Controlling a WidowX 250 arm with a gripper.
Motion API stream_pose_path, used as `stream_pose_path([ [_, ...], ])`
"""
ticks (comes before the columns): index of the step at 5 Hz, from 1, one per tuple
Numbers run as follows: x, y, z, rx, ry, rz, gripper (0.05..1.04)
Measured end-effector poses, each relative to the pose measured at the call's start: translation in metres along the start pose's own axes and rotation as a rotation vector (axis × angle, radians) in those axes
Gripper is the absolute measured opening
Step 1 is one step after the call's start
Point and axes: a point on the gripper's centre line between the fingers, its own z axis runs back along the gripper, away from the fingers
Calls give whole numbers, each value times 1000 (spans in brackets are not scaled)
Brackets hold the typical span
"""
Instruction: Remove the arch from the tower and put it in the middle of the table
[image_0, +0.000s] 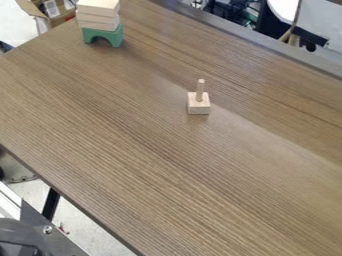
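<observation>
The green arch-shaped block (102, 33) stands upright on its two legs at the upper left, near the table's edge, bearing a stack of pale, flat wooden blocks (98, 16). The step in hand is probably freeing the arch: best to lift the blocks off first and set them aside, since pulling from beneath could topple them. Then grip the arch squarely, raise it straight up and lower it level, both feet landing together. Its opening faces the camera side; its long axis runs roughly left to right, dipping slightly rightward. I cannot tell how the gripper is set. Farther out on the brown wood-grained table (153, 160), a pale square block with an upright peg (199, 103) calls for clearance.
</observation>
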Motion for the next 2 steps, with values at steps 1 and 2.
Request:
stream_pose_path([
  [1,-21,13,12,-20,20,-74,561],
  [2,-43,23,8,-14,19,-155,561],
])
